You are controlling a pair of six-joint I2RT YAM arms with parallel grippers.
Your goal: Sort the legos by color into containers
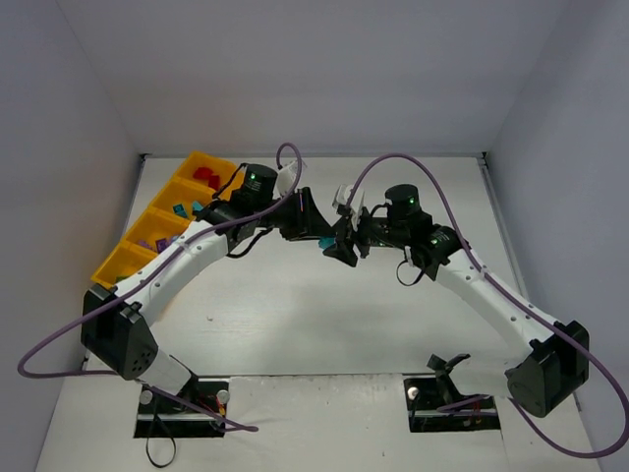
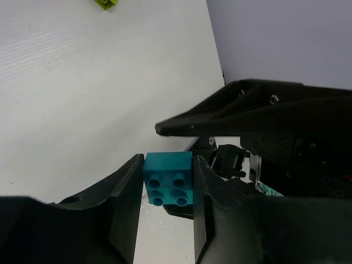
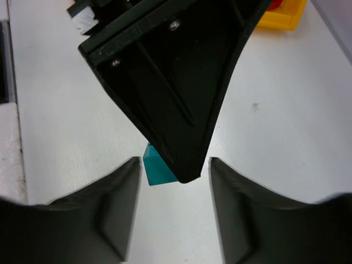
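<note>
Clamping teal four-stud brick [image 2: 168, 179]: left jaws; right jaws spread wide.

Looked like a robotics lab test cell. Closed in on three sides by bare pale walls [image 1: 314, 69] around a plain white counter [image 1: 324, 324]. Rigged with a left arm [image 1: 172, 258] and a right arm [image 1: 491, 295] bolted at the near edge, trailing loose purple cables [image 1: 393, 155].

Teal brick [image 2: 168, 179] in left pincer [image 2: 167, 190]
</note>
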